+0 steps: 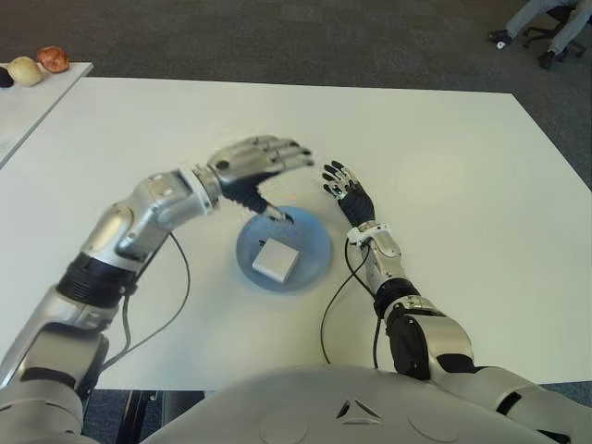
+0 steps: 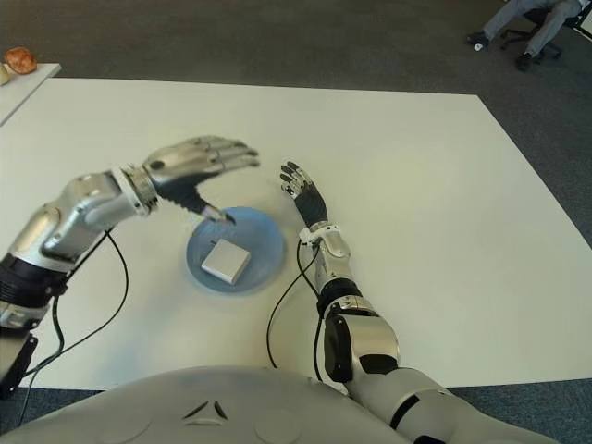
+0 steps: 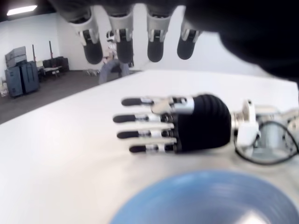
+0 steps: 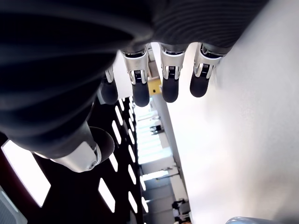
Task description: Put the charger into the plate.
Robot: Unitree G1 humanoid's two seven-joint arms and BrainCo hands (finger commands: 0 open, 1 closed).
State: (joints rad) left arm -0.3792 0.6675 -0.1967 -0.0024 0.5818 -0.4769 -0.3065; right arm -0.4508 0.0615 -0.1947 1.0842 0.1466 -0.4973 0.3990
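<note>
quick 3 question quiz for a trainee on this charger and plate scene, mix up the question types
1. True or false: the charger lies in the blue plate.
2. Which hand shows above the plate's far rim? A) left hand B) right hand
3. Fill in: both hands are ____ and hold nothing.

Key
1. True: the white charger lies in the plate.
2. A: the left hand is over the rim, while the right hand shows beside the plate on its right.
3. open

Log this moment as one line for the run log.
charger: in plate | left hand: open, above plate | right hand: open, right of plate | table
</note>
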